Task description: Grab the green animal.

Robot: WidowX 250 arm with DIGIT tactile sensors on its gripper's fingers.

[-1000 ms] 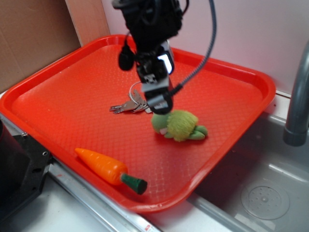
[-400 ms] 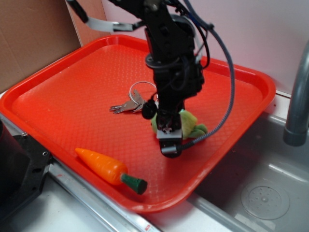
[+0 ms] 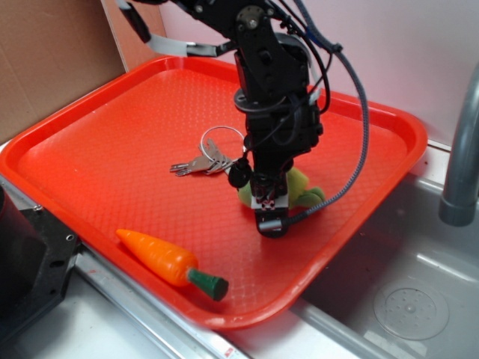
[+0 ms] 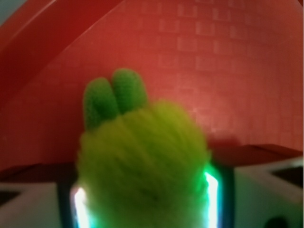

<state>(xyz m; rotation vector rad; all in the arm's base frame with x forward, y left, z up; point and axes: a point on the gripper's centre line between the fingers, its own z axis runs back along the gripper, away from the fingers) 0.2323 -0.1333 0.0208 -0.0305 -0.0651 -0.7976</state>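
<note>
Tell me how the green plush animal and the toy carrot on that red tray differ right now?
The green animal is fuzzy yellow-green; the carrot is smooth orange with a dark green stem. The animal sits mid-tray beside the keys; the carrot lies alone near the tray's front rim. The gripper stands over the animal, while the carrot lies in the open. Both are small toys lying on the tray.

Red tray [image 3: 90,157]: keys [image 3: 200,159] are seen at its centre, a carrot [image 3: 168,263] near its front edge.
</note>
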